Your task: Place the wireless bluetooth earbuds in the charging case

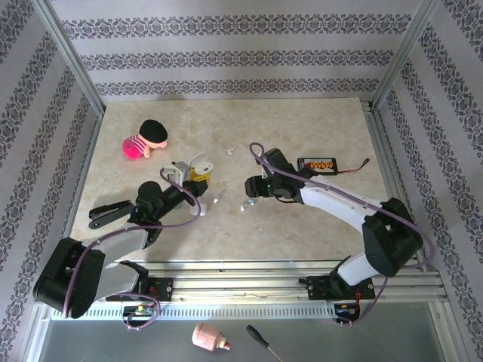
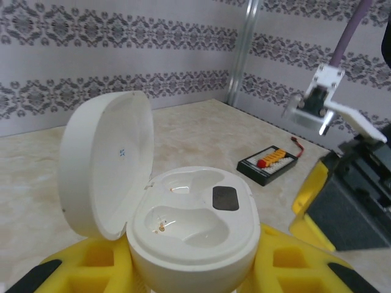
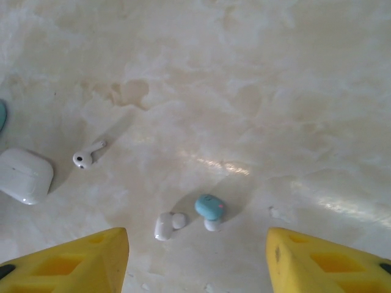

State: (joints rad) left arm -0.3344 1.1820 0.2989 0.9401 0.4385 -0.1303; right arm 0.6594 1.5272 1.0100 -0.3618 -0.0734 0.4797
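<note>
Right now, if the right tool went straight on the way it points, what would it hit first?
Probably the white earbud and the pale blue earbud, lying side by side on the tabletop, roughly centred ahead of the open right tool. Depth is hard to judge.

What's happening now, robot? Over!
Left hand shut on open charging case, both slots empty. Right hand open above pale blue earbud and white earbud on table. Nothing blocking the buds.
</note>
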